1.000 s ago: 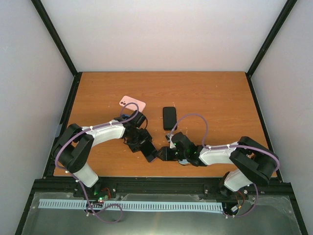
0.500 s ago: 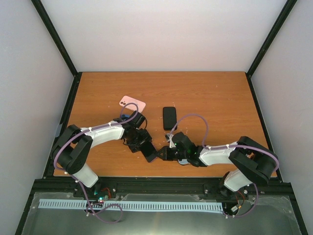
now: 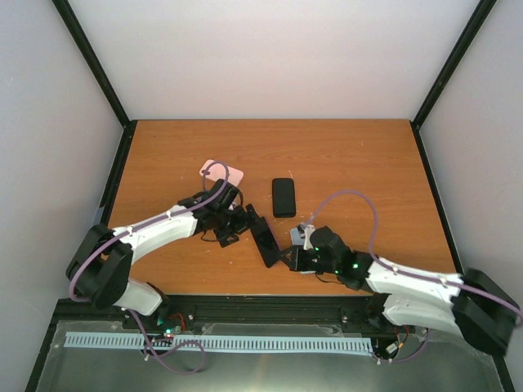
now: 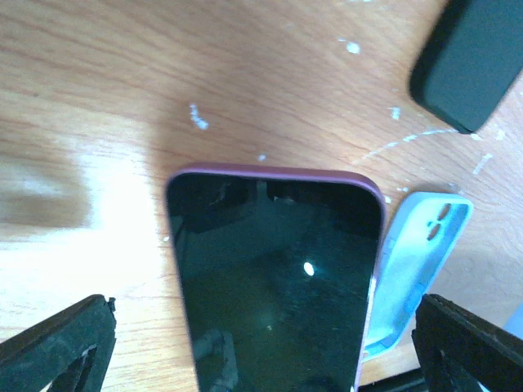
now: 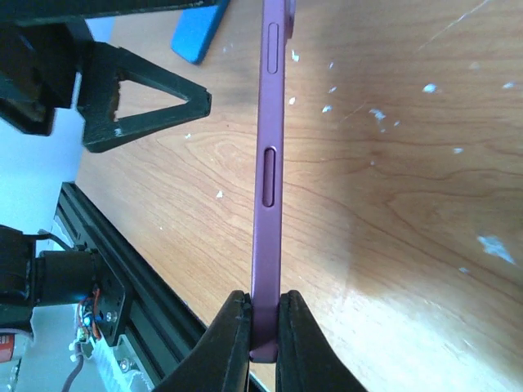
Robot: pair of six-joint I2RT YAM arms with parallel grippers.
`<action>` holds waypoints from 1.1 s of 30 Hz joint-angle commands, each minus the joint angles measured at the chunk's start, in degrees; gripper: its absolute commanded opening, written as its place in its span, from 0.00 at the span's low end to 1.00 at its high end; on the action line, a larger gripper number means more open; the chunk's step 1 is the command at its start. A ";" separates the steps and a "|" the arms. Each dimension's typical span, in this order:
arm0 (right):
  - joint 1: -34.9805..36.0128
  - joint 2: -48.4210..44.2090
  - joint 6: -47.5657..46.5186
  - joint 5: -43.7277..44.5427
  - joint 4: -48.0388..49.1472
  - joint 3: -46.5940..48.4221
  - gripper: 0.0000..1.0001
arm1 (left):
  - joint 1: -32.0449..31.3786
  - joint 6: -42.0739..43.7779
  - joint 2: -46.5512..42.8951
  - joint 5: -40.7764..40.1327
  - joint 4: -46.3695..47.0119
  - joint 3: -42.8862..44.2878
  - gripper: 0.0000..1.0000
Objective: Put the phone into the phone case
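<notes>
My right fingers (image 5: 233, 335) pinch the phone (image 5: 268, 163); left fingers (image 4: 57, 347) spread wide. Square it over the blue case (image 4: 417, 261) at three o'clock.

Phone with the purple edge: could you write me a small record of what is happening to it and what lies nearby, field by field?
phone: purple edge, dark screen, held up at a tilt, facing upward
right end effector: shut on phone, pinching its near end
left end effector: open, fingers either side of the phone, not touching
light blue case: flat on table, beside the phone
pink case: beyond the left arm
black item: farther back, lying apart
</notes>
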 commanded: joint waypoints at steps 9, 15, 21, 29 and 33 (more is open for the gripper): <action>0.27 -37.44 5.69 20.56 -44.97 1.32 0.03 | -0.58 13.22 -2.30 9.40 17.05 -4.16 0.95; 0.31 -37.28 6.03 21.28 -48.34 0.45 0.03 | -0.61 14.48 0.61 13.18 23.22 -4.18 0.91; 0.23 -31.06 2.15 21.68 -43.34 0.11 0.03 | -0.61 13.97 3.29 14.41 25.85 -4.90 0.87; -0.74 -21.73 -0.73 18.90 -34.96 -1.54 0.03 | -0.61 13.87 5.53 15.10 27.63 -5.16 0.83; -1.82 -18.78 -1.59 16.47 -32.27 -1.48 0.03 | -0.61 13.05 6.32 15.99 29.68 -6.17 0.82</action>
